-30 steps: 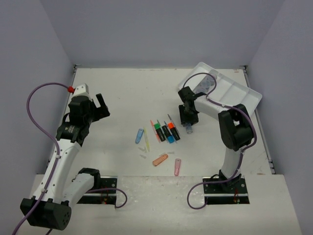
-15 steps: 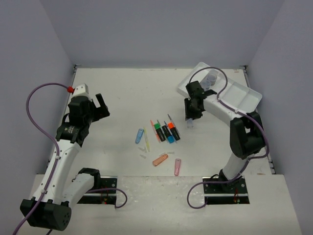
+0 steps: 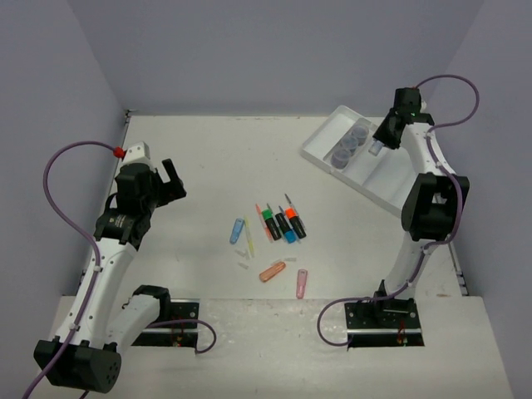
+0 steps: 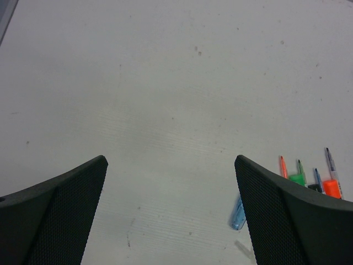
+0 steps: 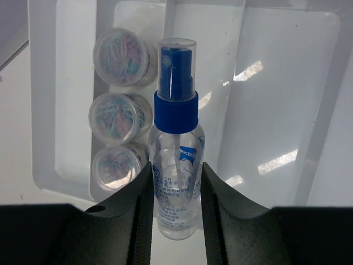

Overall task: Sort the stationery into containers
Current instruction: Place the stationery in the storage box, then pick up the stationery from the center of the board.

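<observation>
Nearest the arm bases, a pink capsule (image 3: 302,283) and an orange capsule (image 3: 272,271) lie on the table (image 3: 208,150), near each other but not touching. Beyond them, a blue capsule (image 3: 238,230) lies to the left of a tight row of three black highlighters (image 3: 285,224), capped green, blue and orange, with thin pens (image 3: 260,211) alongside. None of these items is in a container. The left gripper (image 3: 173,181) hangs above bare table, well to the left of this group, with its jaws spread fully and holding nothing. Its wrist view shows the two fingers (image 4: 60,210) wide apart, with the blue capsule and the highlighter caps at the right edge. At the far right, the white tray (image 3: 378,170) lies at an angle and is divided into long compartments. Three round pots (image 3: 351,143) stand in a line in the second compartment from the left. The right wrist view shows them filled with coloured paper clips. The right gripper (image 3: 381,141) is above the tray, jaws closed narrowly on a clear spray bottle (image 5: 176,110) with a blue collar and a transparent cap. The bottle is gripped at its body, cap end pointing away from the fingers, over the divider beside the pots. Whether the bottle touches the tray cannot be determined.
</observation>
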`<state>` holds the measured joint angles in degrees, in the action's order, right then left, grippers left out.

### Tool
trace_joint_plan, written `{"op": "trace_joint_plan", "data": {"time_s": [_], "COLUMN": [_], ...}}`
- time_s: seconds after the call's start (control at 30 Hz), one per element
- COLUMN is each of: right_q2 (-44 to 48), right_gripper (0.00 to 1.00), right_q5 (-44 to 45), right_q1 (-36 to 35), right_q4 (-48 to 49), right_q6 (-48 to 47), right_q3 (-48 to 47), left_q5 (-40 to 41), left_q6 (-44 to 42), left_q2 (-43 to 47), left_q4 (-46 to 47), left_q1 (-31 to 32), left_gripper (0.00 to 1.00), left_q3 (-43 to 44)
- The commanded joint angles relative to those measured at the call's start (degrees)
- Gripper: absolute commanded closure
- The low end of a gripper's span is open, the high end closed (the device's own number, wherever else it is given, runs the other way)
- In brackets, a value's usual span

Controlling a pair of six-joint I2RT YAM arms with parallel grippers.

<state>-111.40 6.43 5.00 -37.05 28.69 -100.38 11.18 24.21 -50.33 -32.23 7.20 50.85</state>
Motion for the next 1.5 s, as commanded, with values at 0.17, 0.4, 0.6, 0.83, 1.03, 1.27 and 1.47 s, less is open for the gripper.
{"op": "trace_joint_plan", "data": {"time_s": [0.17,0.4,0.6,0.83,1.03,1.27,1.47], "right_q2": [-8.3,-9.7,-8.5,8.1,24.3,37.2,48.9], "right_gripper": [0.84,0.40,0.28,0.24,0.10,0.03,0.02], "right_q5": [3.5,2.4,0.9,3.7,14.5,12.5,8.4], "right_q1": [-0.4,-0.4,-0.9,-10.6,-26.4,-35.2,-35.7], "right_q4": [-2.6,-2.4,-4.2,1.0,1.3,4.1,6.9], "right_q6": [3.7,3.4,2.7,-1.9,-4.1,-3.6,-4.4], "right_q3": [-5.1,-5.5,-6.4,8.2,21.2,36.9,43.7], "left_q5": [-0.2,-0.2,-0.2,0.4,0.2,-4.5,-2.1], "left_q6": [-1.7,-1.8,-1.9,-1.9,-1.8,-2.1,-2.1], "left_q2": [0.6,0.5,0.4,0.4,-0.1,1.4,0.9], "left_q4": [2.1,2.1,2.1,2.1,2.0,2.5,2.5], "left_q1": [0.2,0.2,0.3,0.2,0.3,0.7,0.7], "left_gripper": [0.00,0.00,0.00,0.00,0.00,0.00,0.00], "left_q3": [0.3,0.3,0.3,0.4,0.3,-0.1,0.3]}}
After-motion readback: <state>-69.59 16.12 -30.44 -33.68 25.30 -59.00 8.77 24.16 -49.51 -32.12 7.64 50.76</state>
